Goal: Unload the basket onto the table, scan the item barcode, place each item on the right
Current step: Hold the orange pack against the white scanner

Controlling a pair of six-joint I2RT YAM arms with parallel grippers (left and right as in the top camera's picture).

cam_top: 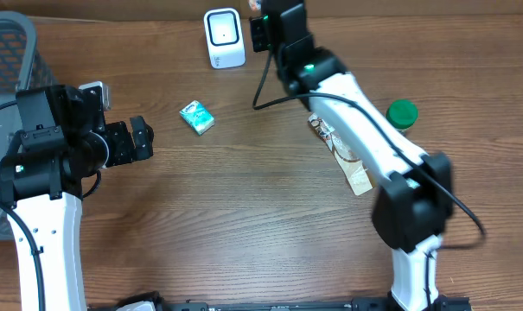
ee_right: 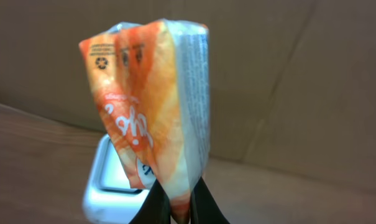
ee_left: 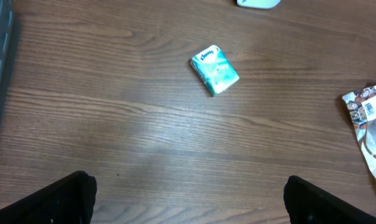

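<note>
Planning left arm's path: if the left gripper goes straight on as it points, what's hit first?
Probably the tissue pack, lying almost centred ahead of the open left gripper, with only bare table between. Depth is unclear; it might pass above it.

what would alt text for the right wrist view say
An orange and white packet, pinched at its bottom edge by the right gripper, stands upright close to the camera. Behind it a white scanner sits on the wooden table.
</note>
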